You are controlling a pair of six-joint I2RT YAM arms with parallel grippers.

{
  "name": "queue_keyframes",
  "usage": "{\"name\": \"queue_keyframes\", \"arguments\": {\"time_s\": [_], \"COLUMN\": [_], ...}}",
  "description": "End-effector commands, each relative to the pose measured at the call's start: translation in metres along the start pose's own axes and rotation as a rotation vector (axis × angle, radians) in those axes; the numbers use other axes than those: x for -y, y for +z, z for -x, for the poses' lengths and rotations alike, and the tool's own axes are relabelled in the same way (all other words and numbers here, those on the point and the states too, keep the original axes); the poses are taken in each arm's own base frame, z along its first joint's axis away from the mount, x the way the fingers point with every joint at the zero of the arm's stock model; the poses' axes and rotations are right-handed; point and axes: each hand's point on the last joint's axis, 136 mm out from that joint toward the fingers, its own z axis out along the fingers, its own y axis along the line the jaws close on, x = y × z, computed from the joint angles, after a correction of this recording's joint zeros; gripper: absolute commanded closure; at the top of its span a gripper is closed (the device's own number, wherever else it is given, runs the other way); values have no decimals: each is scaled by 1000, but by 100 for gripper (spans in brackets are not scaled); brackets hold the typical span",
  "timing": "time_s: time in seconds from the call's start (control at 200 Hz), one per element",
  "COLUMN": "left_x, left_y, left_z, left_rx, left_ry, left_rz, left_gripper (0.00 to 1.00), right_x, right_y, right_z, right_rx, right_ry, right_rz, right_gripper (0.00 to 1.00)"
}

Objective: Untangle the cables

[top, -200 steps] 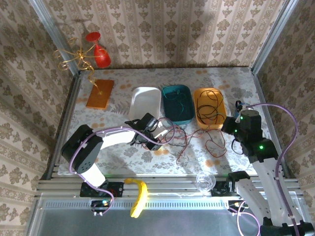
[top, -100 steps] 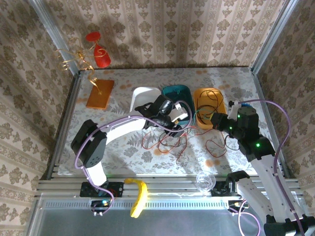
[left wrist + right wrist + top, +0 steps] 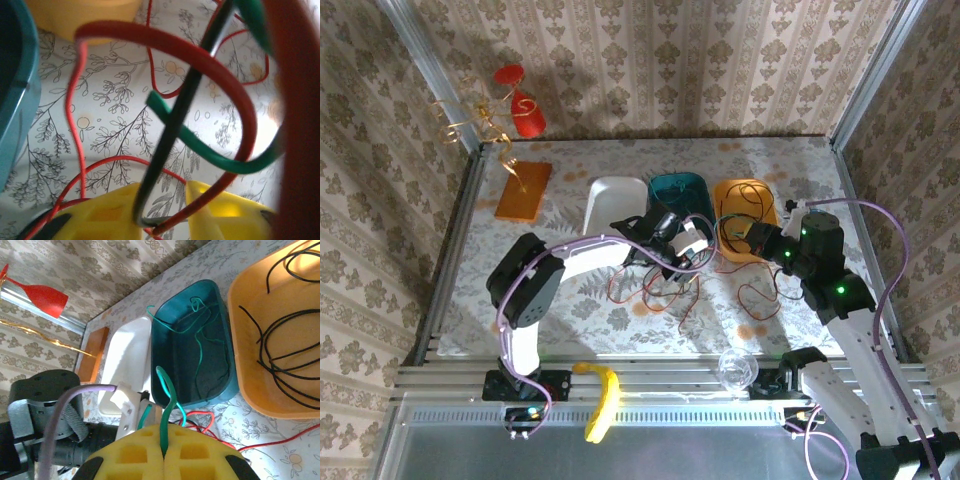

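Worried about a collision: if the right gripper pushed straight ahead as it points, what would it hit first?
Probably the near wall of the teal tray, just beyond the green cable that the right gripper pinches; depth is unclear.

Red wine glass (image 3: pixel 523 110), gold curly ribbon (image 3: pixel 470 115), banana (image 3: pixel 603 400), orange board (image 3: pixel 523 190)

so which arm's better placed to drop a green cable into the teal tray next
Right. The right pincer is shut on a green cable close to the teal tray, which already holds green wire. The left pincer sits amid crossed red, black and green cables, grip unclear.
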Motion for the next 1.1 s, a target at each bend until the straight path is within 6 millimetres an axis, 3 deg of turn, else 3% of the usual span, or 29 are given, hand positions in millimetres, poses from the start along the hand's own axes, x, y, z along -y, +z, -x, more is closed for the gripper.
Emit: {"name": "queue_keyframes", "arguments": {"time_s": [0.0,0.015,0.215,0.48,0.785,0.845,0.905,1.015,1.095], "left_x": [-4,-4,-13,-20,-16,-16,-15,-13,-12], "left_y": [2,2,-6,-29,-46,-46,-46,-43,-40], "left_z": [11,11,5,-25,-73,-79,-79,-70,-61], "left_rx": [44,45,58,32,-49,-60,-62,-46,-40], "left_ry": [-9,-10,-35,-96,-149,-151,-147,-130,-115], "left_rz": [-11,-10,54,111,148,149,147,143,135], "left_gripper": [97,100,100,100,100,100,100,100,100], "right_x": [-18,-18,7,85,105,103,90,45,14], "right_y": [-7,-7,-11,-52,-69,-63,-44,3,23], "right_z": [14,14,16,24,31,30,25,3,-12], "right_rx": [35,34,48,133,164,148,102,-23,-86], "right_ry": [4,4,-9,-18,-3,12,22,69,62], "right_rz": [57,55,-98,-573,-692,-657,-544,-209,-45], "right_gripper": [100,100,100,100,100,100,100,100,100]}}
